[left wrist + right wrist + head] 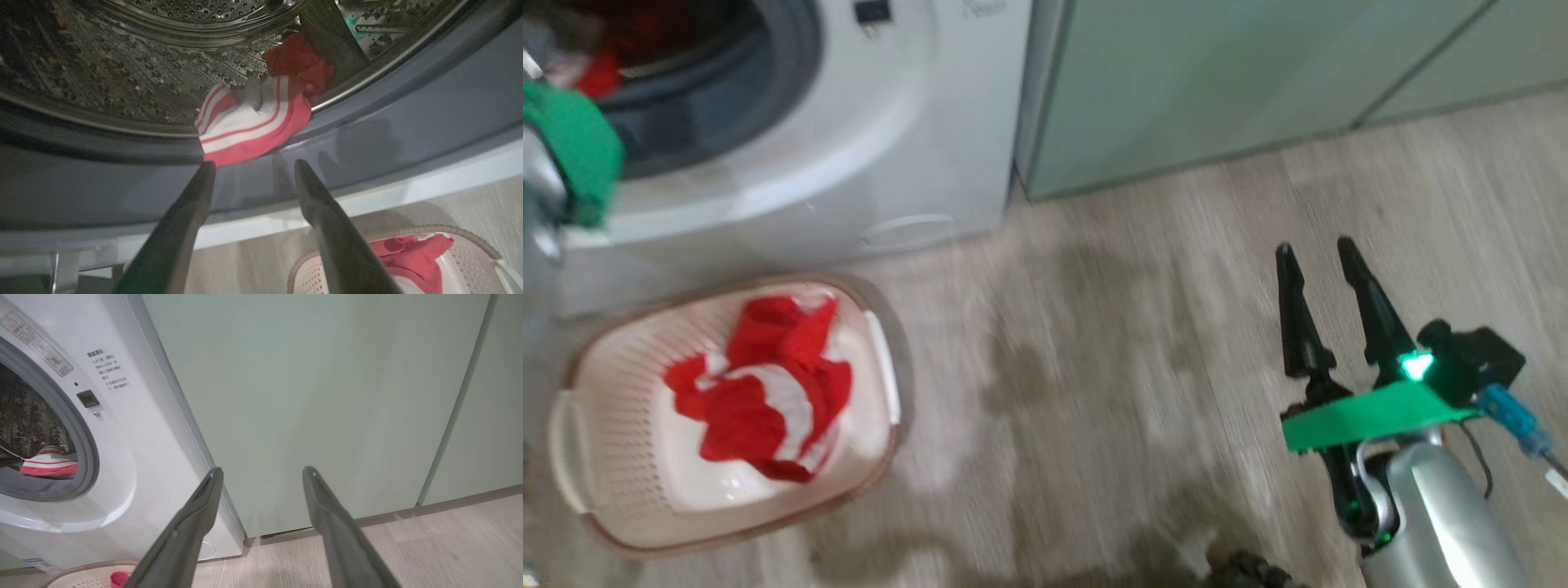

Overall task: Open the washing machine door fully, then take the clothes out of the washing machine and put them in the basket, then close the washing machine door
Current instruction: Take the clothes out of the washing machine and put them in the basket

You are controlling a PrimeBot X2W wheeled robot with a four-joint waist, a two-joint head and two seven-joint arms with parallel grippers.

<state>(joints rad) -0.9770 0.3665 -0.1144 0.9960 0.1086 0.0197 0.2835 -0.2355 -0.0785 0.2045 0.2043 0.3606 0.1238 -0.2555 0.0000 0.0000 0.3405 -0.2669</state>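
Dark fingers of the left gripper [254, 163] rise up close, jaws spread wide and empty, tips aimed straight into the mouth of the washing machine [915, 122]. Just past those tips, a red garment with white stripes [249, 126] lies slumped over the front lip of the perforated steel drum [122, 81]. Its hem spills onto the grey rubber ring [408, 102], stripes running across the opening. Whether the nearer fingertip touches the cloth, I cannot tell. Down on the pale wood-look floor [1143, 343], the basket [613, 425] sits upright just in front of the washer, below the opening. Its long axis lies across the head view with a white handle [884, 367] at each end, and more red-and-white clothes [768, 392] are heaped in its middle. Pale green cabinets [1217, 73] stand hard against the machine on the right. Over that way the right gripper [1313, 245] hovers above bare floor, well apart from basket and washer. Its jaws are wide too and hold nothing, fingers pointing toward the cabinets, a green band [1364, 412] round its wrist.
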